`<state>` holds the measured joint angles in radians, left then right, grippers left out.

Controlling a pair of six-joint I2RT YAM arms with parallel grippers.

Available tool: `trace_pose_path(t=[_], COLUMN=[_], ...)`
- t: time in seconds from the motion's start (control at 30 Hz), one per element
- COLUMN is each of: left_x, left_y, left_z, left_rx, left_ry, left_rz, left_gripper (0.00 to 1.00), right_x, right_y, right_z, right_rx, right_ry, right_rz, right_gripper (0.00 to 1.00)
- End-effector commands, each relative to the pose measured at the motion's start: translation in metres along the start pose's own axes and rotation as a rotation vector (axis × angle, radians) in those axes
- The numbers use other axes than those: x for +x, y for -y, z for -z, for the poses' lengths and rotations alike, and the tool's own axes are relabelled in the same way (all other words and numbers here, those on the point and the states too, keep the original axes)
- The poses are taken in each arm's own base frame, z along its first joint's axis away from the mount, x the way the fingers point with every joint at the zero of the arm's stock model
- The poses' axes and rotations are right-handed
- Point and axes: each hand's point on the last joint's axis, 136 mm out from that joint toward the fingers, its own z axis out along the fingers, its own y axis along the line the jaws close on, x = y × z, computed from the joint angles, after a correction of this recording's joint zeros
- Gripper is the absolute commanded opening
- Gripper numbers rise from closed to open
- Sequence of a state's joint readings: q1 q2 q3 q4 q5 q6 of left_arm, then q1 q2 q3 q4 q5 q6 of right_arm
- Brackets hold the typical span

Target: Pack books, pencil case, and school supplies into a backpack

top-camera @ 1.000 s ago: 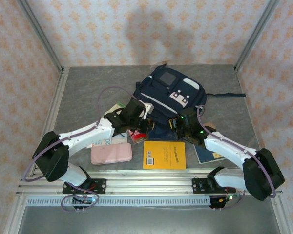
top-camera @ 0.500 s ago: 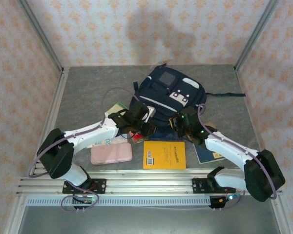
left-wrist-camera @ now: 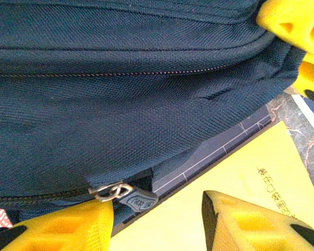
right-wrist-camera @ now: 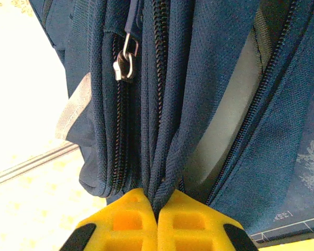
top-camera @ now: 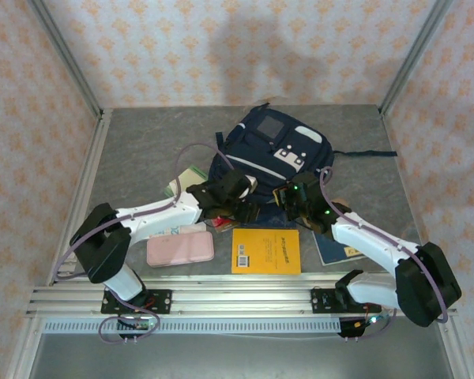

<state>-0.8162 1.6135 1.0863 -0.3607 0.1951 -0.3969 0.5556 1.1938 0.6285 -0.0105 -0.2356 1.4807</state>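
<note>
The backpack lies flat on the grey table, pocket patches up. Its long axis runs away from me toward the far wall, leaning slightly right. What sits inside it I cannot tell. My right gripper is pinched tight on a fold of its navy woven fabric beside a zip seam, with a metal zipper pull farther along. My left gripper has its jaws apart, gripping nothing, at the bag's near edge above the smooth orange-yellow book. That book lies flat outside the bag. The rounded pink pencil case lies to its left, long side running left to right.
</note>
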Motion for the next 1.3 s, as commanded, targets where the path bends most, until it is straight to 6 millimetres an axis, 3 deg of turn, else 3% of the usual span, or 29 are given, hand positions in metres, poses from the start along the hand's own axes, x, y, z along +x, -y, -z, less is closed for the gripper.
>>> trace_pose_path(t=[0.0,0.13,0.33,0.6,1.27], left_x=[-0.004,-0.005,-0.011,-0.009,-0.013], left_y=[-0.013,-0.022,-0.029,-0.030,-0.059], left_z=[-0.005,-0.006,0.000,0.008,0.036], left_rx=[-0.112,-0.176,-0.223,-0.223,-0.151], left_ry=[0.023,0.040,0.062,0.063,0.086], left_rz=[0.060,0.074,0.066,0.049,0.136], left_gripper=[0.44,0.39,0.17,0.00,0.00], right_x=[0.005,0.005,0.003,-0.003,-0.036], right_y=[-0.045,-0.045,-0.044,-0.039,-0.011], right_z=[0.010,0.010,0.011,0.012,0.012], right_rx=[-0.135,-0.140,-0.145,-0.123,-0.015], right_ry=[-0.009,-0.012,-0.006,0.034,0.145], right_rz=[0.017,0.014,0.016,0.057,0.167], right_gripper=[0.00,0.00,0.00,0.00,0.00])
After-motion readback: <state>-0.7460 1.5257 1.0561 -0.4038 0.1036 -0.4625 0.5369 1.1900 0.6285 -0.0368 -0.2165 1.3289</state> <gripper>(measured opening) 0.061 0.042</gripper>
